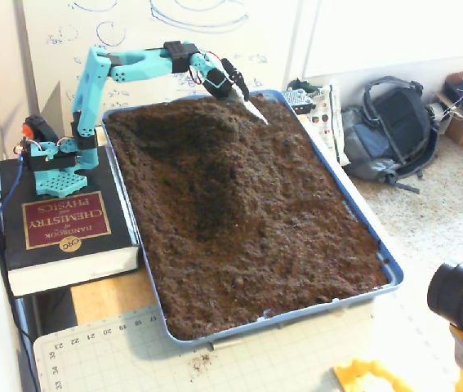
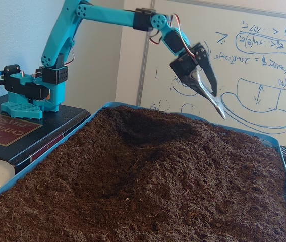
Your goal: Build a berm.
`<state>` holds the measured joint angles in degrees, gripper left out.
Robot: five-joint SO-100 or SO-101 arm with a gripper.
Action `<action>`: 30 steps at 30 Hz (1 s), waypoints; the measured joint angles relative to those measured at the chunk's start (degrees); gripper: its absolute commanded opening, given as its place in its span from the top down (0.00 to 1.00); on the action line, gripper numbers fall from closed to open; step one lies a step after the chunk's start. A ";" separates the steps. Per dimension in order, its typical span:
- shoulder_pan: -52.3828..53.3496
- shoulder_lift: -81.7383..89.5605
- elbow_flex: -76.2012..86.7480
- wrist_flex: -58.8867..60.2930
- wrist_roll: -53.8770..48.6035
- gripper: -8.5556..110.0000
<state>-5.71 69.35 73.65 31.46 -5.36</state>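
The berm [image 1: 243, 175] is a rounded ridge of loose dark brown soil running down the middle of the blue tray [image 1: 360, 214], with a darker shallow trough [image 1: 197, 202] on its left. In the low fixed view the berm [image 2: 178, 151] rises to the right of the trough [image 2: 107, 174]. My teal arm reaches over the tray's far end. My gripper [image 1: 255, 111] hangs in the air above the soil, touching nothing. Its black finger and silver scoop blade [image 2: 211, 101] lie close together, so the gripper [image 2: 218, 105] looks shut and holds nothing.
The arm's base [image 1: 55, 159] stands on a thick black book [image 1: 60, 233] left of the tray. A whiteboard [image 2: 253, 65] rises behind the far end. A backpack [image 1: 394, 126] and a box lie on the floor to the right; a cutting mat [image 1: 215, 359] lies in front.
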 measured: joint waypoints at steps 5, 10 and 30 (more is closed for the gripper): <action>-2.37 -3.96 0.00 -6.06 7.03 0.93; -6.33 -8.44 0.00 -11.43 10.28 0.93; -11.16 -25.75 0.09 -36.12 11.69 0.93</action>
<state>-16.88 43.59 73.74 -4.66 6.33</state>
